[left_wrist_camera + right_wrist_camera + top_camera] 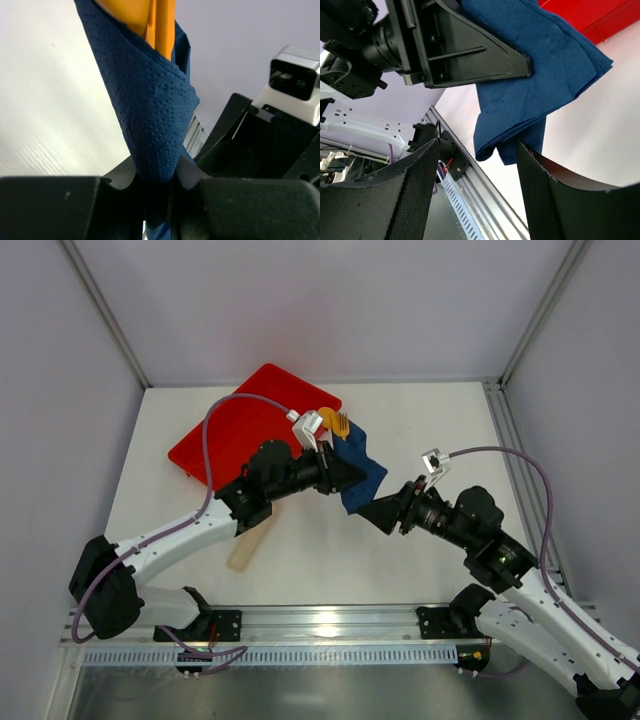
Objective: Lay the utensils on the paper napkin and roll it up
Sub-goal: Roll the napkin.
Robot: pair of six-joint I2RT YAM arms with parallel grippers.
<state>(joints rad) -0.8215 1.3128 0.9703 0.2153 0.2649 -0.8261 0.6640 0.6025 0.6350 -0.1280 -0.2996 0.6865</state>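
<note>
Nearest, a beige strip (245, 550) lies on the table (330, 560) beside the left arm. The right gripper (375, 512) holds its jaws spread at the hanging lower corner of the paper napkin (362, 472), open tabletop around it. The left gripper (347, 478) pinches the napkin, lifted off the table and wrapped loosely around the orange utensils (338, 423). Beyond, the red tray (225, 440) lies near the far edge.

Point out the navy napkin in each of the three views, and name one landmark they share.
Top external: napkin at centre, hanging between the two arm ends, right of the red tray.
Left wrist: napkin fills the middle, wrapped round the orange utensils, pinched at the bottom.
Right wrist: napkin upper right, loose corner hanging down.
Shared landmark: the left gripper clamped on it, seen in all three.
</note>
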